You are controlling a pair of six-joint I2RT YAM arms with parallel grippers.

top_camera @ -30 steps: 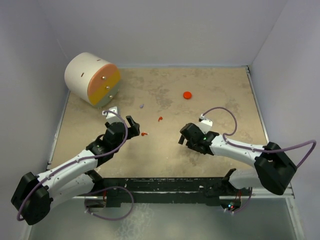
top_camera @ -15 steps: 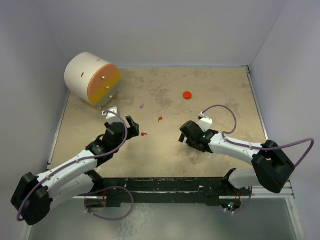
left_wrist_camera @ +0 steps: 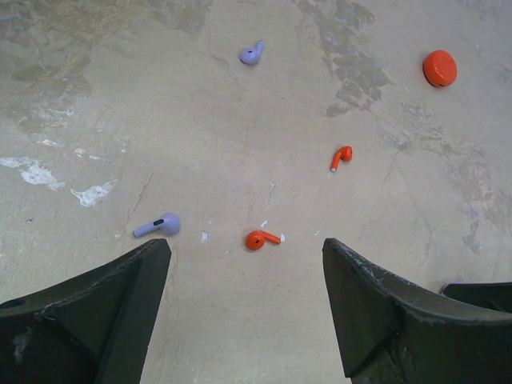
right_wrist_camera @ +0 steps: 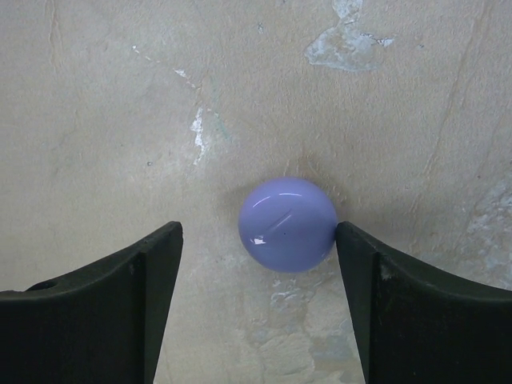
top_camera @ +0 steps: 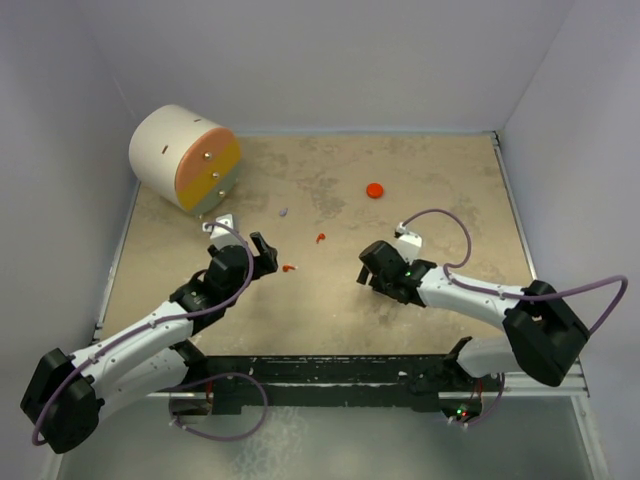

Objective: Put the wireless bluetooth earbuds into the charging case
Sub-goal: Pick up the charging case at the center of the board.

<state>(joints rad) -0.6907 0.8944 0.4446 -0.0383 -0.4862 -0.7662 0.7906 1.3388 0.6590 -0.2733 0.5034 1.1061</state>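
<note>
In the left wrist view, a red earbud (left_wrist_camera: 261, 238) lies on the table just ahead of my open left gripper (left_wrist_camera: 246, 272). A lavender earbud (left_wrist_camera: 158, 226) lies by the left fingertip. A second red earbud (left_wrist_camera: 342, 156) and a second lavender one (left_wrist_camera: 253, 54) lie farther off. The round red case (left_wrist_camera: 440, 68) is at the far right. My right gripper (right_wrist_camera: 258, 236) is open around the round lavender case (right_wrist_camera: 287, 224), which touches the right finger. From above, the left gripper (top_camera: 262, 255) sits beside a red earbud (top_camera: 288, 268). The right gripper (top_camera: 368, 268) hides the lavender case.
A large white drum with an orange and yellow face (top_camera: 185, 157) lies at the back left corner. Grey walls close in the table (top_camera: 440, 180) on three sides. The red case (top_camera: 374, 189) sits mid-table toward the back.
My right gripper has edged slightly left and away from the near edge. My left arm has barely shifted. The earbuds and cases have not moved.
</note>
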